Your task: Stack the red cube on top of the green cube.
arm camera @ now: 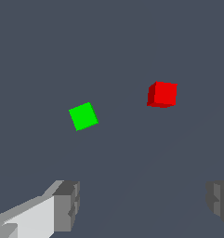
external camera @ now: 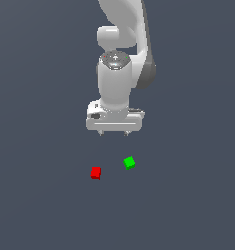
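Note:
The red cube point(external camera: 95, 172) point(arm camera: 162, 94) lies on the dark floor, and the green cube point(external camera: 129, 162) point(arm camera: 83, 116) rests a short way toward the exterior view's right of it, turned at an angle; the two are apart. My gripper point(external camera: 114, 132) point(arm camera: 141, 204) hangs well above the floor, behind both cubes in the exterior view, touching neither. It is open, its two grey fingertips point(arm camera: 67, 204) spread wide with nothing between them.
The white arm point(external camera: 120, 63) rises behind the gripper toward the top of the exterior view. The plain dark grey floor point(external camera: 41, 205) surrounds both cubes.

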{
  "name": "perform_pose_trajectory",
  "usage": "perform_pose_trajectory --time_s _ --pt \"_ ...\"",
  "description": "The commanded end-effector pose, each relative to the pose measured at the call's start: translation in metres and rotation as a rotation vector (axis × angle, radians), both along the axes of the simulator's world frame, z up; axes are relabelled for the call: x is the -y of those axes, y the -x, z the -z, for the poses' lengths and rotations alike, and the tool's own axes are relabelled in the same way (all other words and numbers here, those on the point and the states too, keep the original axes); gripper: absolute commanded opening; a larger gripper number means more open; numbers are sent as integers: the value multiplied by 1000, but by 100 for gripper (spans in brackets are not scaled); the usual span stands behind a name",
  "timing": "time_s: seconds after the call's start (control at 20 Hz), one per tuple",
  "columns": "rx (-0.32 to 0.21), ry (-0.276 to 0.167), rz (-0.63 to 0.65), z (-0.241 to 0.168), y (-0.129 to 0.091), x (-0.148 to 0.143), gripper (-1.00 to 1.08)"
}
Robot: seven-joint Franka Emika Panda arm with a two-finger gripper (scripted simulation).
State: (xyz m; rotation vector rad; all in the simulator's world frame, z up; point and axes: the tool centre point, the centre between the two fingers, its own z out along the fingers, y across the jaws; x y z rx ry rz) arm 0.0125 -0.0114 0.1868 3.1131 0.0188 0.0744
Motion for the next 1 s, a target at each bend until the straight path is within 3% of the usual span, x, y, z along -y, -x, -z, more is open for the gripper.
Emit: perform_pose_trajectory --time_s 0.0,0.45,0.95 --pt "0 0 0 0 0 0 100" --pt "-5 -3 13 13 -12 9 100" --pt "-22 -14 55 55 -49 38 100"
